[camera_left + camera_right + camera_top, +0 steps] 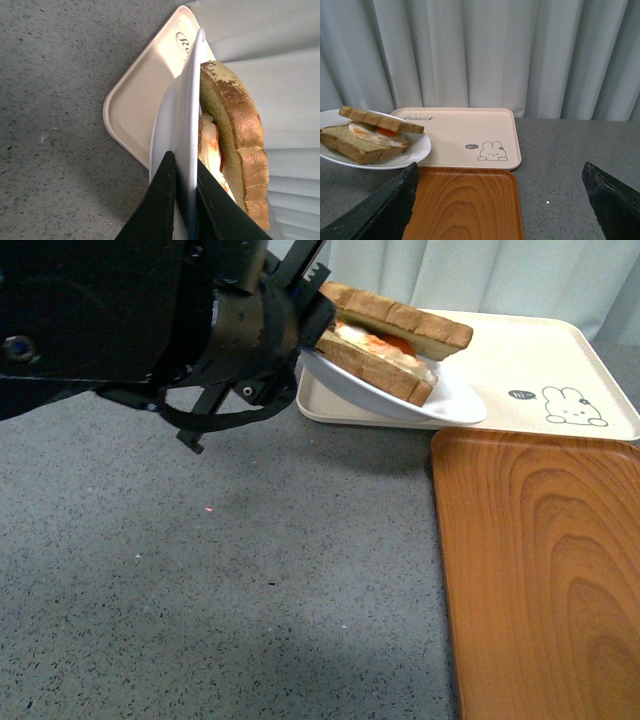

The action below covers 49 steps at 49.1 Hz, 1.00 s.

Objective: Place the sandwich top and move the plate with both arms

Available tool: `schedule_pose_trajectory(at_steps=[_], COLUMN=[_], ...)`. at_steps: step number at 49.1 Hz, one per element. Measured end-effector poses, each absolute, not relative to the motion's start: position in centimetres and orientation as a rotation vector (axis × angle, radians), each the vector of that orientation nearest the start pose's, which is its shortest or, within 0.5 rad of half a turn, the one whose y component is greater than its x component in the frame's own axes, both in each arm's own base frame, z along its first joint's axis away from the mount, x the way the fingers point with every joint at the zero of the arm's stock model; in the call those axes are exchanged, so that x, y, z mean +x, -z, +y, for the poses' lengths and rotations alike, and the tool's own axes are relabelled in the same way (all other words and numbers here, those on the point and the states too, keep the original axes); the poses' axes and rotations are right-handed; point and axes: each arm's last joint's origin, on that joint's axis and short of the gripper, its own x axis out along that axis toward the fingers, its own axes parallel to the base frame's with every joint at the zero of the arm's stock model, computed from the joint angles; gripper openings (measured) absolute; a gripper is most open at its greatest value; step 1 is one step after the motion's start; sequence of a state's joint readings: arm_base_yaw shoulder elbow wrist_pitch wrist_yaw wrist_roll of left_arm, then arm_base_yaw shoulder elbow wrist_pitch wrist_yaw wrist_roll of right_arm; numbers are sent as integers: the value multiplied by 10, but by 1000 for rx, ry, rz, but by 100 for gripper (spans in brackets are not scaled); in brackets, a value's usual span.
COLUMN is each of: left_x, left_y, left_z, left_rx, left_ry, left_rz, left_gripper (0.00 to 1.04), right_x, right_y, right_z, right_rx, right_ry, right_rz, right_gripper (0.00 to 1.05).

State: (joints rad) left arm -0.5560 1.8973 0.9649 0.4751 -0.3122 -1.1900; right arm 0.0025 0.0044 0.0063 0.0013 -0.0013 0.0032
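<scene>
Nearest me, facing the orange tray, the right gripper is hanging wide open, holding nothing. Beyond it, the left gripper is pinching the plate by its rim, tilting it at the rabbit tray's corner. The sandwich top is sitting on the egg, so the placing looks done. Only the two-armed move is remaining.

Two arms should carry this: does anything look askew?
Yes. The sandwich top sits skewed, overhanging the lower slice. The plate is gripped at one rim by the left gripper only; the right gripper is open, apart.
</scene>
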Motion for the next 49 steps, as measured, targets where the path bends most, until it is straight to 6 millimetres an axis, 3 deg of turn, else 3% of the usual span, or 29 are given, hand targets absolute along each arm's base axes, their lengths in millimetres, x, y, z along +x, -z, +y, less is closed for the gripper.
schedule_pose_trajectory(at_steps=[14, 25, 35, 49], left_x=[352, 366, 379, 385], left_y=[-142, -130, -130, -122], left_z=[-219, -216, -215, -220], left_rx=[-990, -969, -945, -924], left_ry=[-7, -7, 10, 32], left_rz=[517, 543, 543, 578], left_gripper=[6, 6, 6, 6], right_x=[98, 98, 98, 98], right_y=[-165, -165, -165, -165], right_z=[0, 0, 0, 0], right_rx=[3, 3, 3, 3], right_ry=[-3, -4, -4, -4], right_rz=[-3, -3, -3, -3], right_gripper=[96, 96, 96, 96])
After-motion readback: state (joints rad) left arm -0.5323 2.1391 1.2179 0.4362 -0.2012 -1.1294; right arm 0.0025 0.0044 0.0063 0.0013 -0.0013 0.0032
